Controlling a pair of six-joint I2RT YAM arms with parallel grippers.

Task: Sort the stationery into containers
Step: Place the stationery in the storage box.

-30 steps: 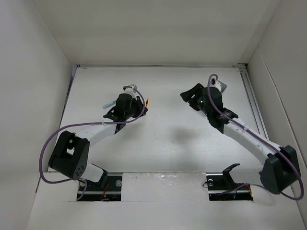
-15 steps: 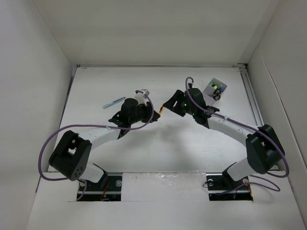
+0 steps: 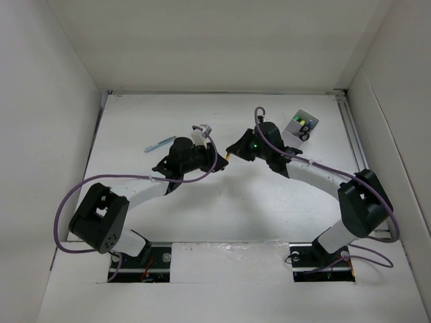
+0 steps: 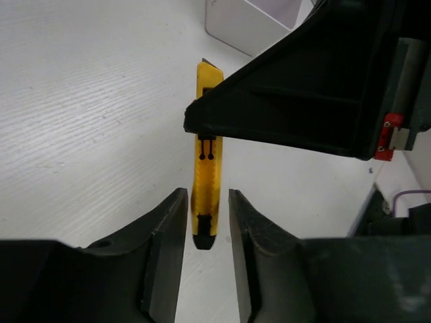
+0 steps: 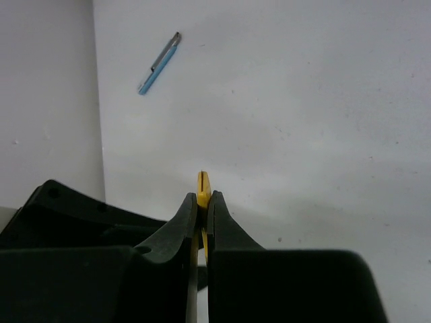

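A yellow box cutter hangs in the air at the table's centre, between the two grippers. My right gripper (image 5: 203, 196) is shut on its far end, and the cutter's tip (image 5: 202, 182) pokes out above the fingers. My left gripper (image 4: 207, 195) is open, its jaws standing either side of the cutter's black end with a narrow gap on each side. From above, the two grippers (image 3: 217, 163) (image 3: 232, 149) meet tip to tip at the cutter (image 3: 227, 154). A bluish pen (image 3: 159, 144) lies on the table at the back left. The white container (image 3: 302, 125) at the back right holds several items.
White walls close in the table on the left, back and right. A corner of the container (image 4: 249, 23) shows just beyond the right gripper's black body (image 4: 303, 101). The left gripper's dark housing (image 5: 81, 215) fills the lower left of the right wrist view.
The left arm carried the yellow box cutter rightward to the centre and loosened its jaws. The right arm swung in from near the container and shut on the cutter's far end.
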